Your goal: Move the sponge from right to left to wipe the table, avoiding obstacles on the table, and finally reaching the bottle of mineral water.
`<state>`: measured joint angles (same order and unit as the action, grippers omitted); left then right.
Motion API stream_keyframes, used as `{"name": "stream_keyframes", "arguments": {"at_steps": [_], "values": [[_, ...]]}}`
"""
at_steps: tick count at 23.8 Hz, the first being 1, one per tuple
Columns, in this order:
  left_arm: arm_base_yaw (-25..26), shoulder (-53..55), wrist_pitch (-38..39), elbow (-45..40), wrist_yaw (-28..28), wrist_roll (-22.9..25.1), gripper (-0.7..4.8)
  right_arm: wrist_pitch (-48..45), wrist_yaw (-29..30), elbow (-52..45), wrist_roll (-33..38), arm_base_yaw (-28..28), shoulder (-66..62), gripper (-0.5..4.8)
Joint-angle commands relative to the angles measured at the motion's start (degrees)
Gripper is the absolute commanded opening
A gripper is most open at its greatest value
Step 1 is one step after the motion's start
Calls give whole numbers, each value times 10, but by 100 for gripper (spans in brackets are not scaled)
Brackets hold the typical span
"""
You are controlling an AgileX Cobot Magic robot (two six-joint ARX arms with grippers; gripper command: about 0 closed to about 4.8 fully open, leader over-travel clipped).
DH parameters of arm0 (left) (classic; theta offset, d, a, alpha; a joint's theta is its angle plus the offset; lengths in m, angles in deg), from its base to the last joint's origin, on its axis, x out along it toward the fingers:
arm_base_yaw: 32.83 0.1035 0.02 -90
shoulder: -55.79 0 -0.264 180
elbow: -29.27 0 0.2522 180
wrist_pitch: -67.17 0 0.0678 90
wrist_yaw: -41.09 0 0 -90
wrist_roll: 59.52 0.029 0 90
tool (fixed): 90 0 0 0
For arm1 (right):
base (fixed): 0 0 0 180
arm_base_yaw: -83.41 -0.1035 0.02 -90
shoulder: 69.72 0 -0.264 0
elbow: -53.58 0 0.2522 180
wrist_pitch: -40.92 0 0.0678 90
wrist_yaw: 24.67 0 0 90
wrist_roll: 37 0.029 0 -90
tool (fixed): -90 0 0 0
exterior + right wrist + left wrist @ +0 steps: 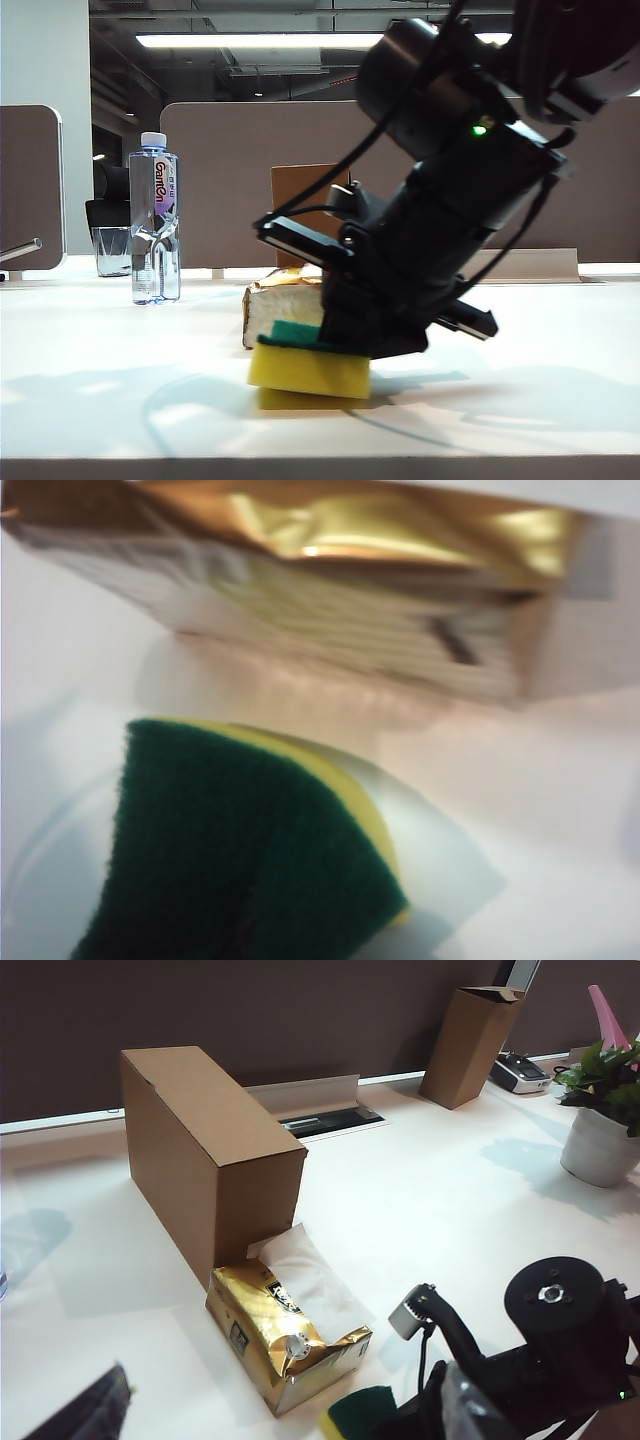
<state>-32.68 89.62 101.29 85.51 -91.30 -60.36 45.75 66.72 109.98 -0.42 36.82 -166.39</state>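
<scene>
Nearest the exterior camera, the sponge (308,368) is held tilted just off the white table (120,390), yellow foam down and green scouring layer up. On top of it sits the right gripper (345,340), its jaws drawn together and pinching the sponge from above (its own wrist view shows green pad and yellow edge, with the tissue pack beyond). Just behind the sponge lies the crumpled tissue pack (283,298), gold and silver, apart from the sponge by a thin strip of tabletop. Behind that stands the brown cardboard box (300,205). Farther back and well to the left, the bottle of mineral water (155,220) stands upright. Both dark fingers (85,1412) of the left gripper show in the left wrist view, jaws spread wide and holding nothing.
</scene>
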Motion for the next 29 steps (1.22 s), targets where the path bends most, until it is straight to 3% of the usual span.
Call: {"name": "stream_keyframes", "arguments": {"at_steps": [1,11,17,22,24,28,29], "values": [[0,-1,-7,3,-3,4,403,26,9,10,10,-12,-17,-9],[-1,-2,-7,3,-3,4,404,34,9,16,14,-14,-17,-8],[-1,-3,-7,3,-3,4,403,34,11,16,14,-14,-14,29],[-1,-3,-7,3,-3,4,403,37,11,16,14,-13,-1,71],[-1,-3,-7,3,-3,4,403,38,10,16,14,-13,9,121],[-1,-3,-7,3,-3,4,403,40,4,16,14,-10,21,135],[-1,-3,-7,3,-3,4,403,40,2,16,14,-10,23,192]]}}
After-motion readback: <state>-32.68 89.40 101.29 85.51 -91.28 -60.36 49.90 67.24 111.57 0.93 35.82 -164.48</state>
